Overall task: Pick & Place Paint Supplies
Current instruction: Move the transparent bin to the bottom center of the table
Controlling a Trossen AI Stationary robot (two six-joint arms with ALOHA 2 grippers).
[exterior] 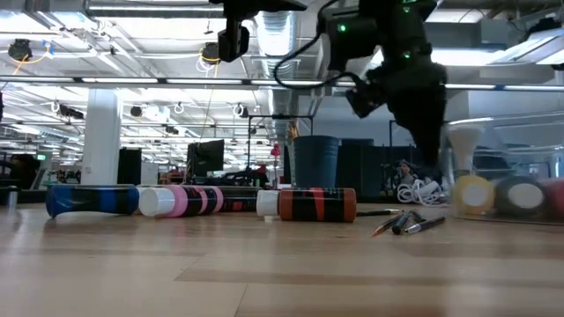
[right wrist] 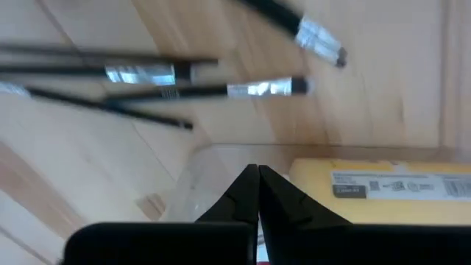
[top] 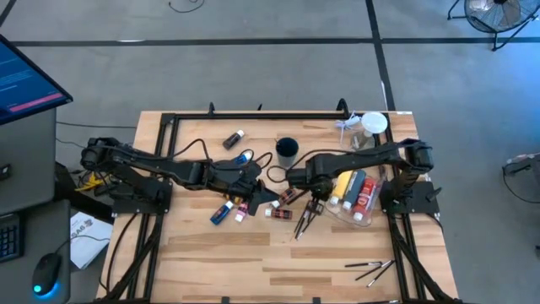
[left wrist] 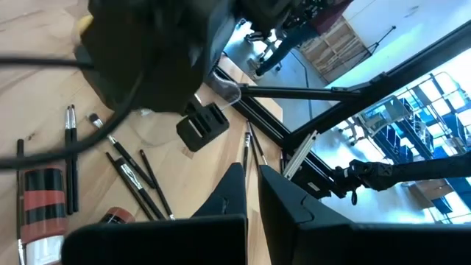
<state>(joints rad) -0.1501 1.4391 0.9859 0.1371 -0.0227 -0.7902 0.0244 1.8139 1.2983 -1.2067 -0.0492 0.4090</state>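
Note:
Several small paint tubes lie on their sides mid-table: a blue one [top: 222, 213] [exterior: 88, 200], a pink one [top: 245, 209] [exterior: 198, 200] and a red-and-black one [top: 278, 213] [exterior: 317, 204]. Thin dark brushes [top: 304, 221] [right wrist: 147, 81] [left wrist: 125, 165] lie in a loose bunch beside them. The yellow bottle [top: 342, 187] [right wrist: 383, 188] lies in a clear tray [top: 364, 218] with a blue-grey one and a red one. My left gripper [top: 268, 192] [left wrist: 252, 177] hovers shut and empty over the tubes. My right gripper [top: 315, 201] [right wrist: 257, 171] is shut and empty above the tray's left edge, near the brushes.
A dark cup [top: 287, 150] stands behind the grippers, and a clear jar with a white lid [top: 373, 125] at the far right corner. Two more tubes [top: 234, 138] lie farther back. Other brushes [top: 371, 268] lie near the front right edge. A black frame [top: 253, 116] borders the far side.

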